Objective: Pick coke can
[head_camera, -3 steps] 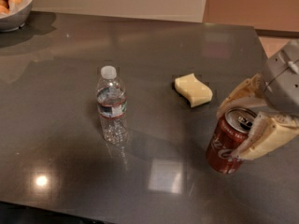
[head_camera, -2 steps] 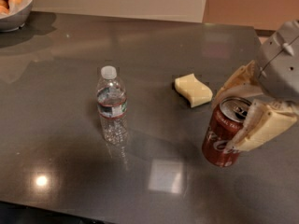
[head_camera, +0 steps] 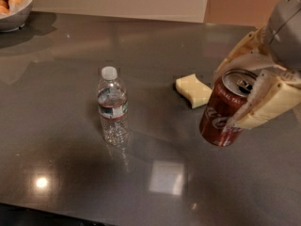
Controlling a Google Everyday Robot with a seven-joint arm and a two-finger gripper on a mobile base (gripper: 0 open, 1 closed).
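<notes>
The coke can (head_camera: 222, 113) is dark red with white script and a silver top with a pull tab. It is at the right of the camera view, tilted and lifted off the dark grey table (head_camera: 61, 173). My gripper (head_camera: 242, 86) comes in from the upper right and is shut on the can. One cream finger (head_camera: 268, 105) lies across the can's right side and the other finger (head_camera: 235, 53) sits behind its top.
A clear plastic water bottle (head_camera: 113, 106) with a white cap stands left of centre. A pale yellow sponge (head_camera: 193, 90) lies just left of the can. A bowl of round orange food (head_camera: 13, 6) sits at the far left corner.
The gripper has risen with the coke can in it, lifting it off the table and tilting it slightly. The bottle and sponge have not moved.
</notes>
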